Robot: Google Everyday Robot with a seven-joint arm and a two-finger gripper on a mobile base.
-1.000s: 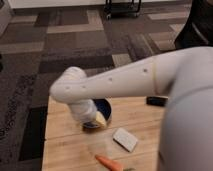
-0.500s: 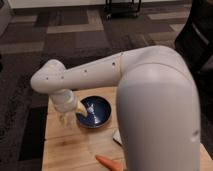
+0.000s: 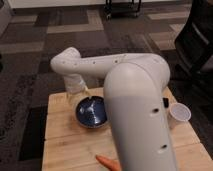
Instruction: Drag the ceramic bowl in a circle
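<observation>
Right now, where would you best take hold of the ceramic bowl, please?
Probably at the ceramic bowl's thin upturned rim on its far-left edge, coming down from above: it sits upright and open, and the gripper is at that edge.

A glossy navy ceramic bowl point(image 3: 93, 111), speckled lighter blue inside, sits on the pale wood-grain bench point(image 3: 67, 145). At its ten o'clock hovers the cream-toned gripper point(image 3: 78, 90) on a white arm point(image 3: 125, 90). Grey-and-brown patchwork carpet point(image 3: 60, 35) lies beyond.

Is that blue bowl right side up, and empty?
Upright: the ceramic bowl shows its speckled, seemingly empty inside. The gripper sits at its left rim.
</observation>
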